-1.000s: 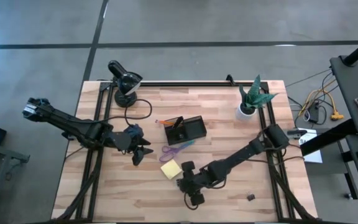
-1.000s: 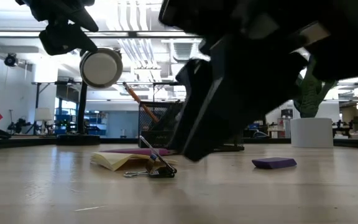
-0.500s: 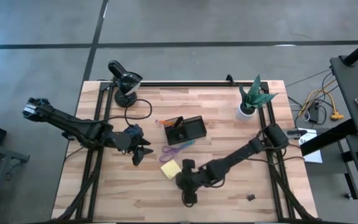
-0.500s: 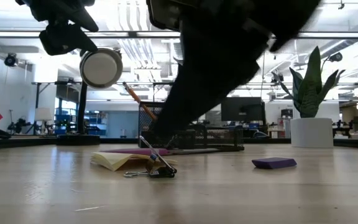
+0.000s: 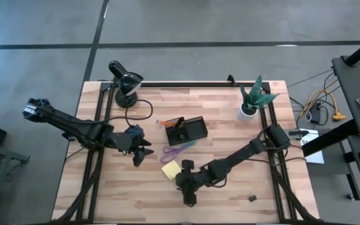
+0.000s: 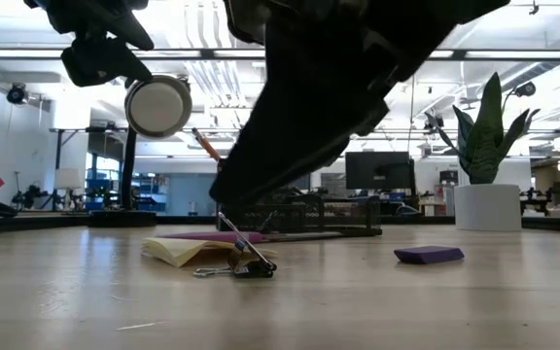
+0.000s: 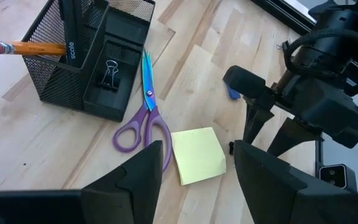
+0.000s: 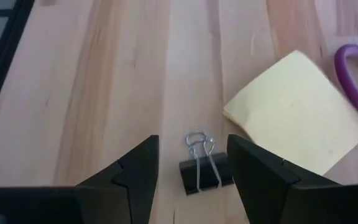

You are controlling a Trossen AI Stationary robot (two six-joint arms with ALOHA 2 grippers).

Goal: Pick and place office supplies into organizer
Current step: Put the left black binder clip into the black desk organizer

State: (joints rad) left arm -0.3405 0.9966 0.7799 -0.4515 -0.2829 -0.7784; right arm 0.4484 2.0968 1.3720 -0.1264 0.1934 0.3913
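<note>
High view: wooden table (image 5: pixel 230 125) with a black mesh organizer (image 5: pixel 187 130) near the middle, a pencil (image 5: pixel 165 122) sticking out of its left end. Purple-handled scissors (image 5: pixel 177 149) just in front of the organizer, yellow sticky pad (image 5: pixel 171 169) just beyond them toward the front edge. Right gripper (image 5: pixel 188 199) low over the boards just in front of the pad; left gripper (image 5: pixel 140 153) parked to the left of the scissors, well apart from the organizer. Small purple block (image 5: pixel 252 198) alone near the front right corner. Desk lamp (image 5: pixel 124 82) at the back left, potted plant (image 5: pixel 255 99) at the back right.

Low view: binder clip (image 6: pixel 244 261) on the table against the front edge of the sticky pad (image 6: pixel 185 250), directly under the dark bulk of the right arm. Purple block (image 6: pixel 429 255) lying flat off to the right, apart from everything.

Left wrist view: fingers partly open, holding nothing, above the scissors (image 7: pixel 143 110) and pad (image 7: pixel 198 154); another clip (image 7: pixel 110 73) inside the organizer's front compartment.

Right wrist view: fingers (image 8: pixel 135 179) partly open and empty, straddling the binder clip (image 8: pixel 201 167) without touching it, pad (image 8: pixel 301 109) just beside.
</note>
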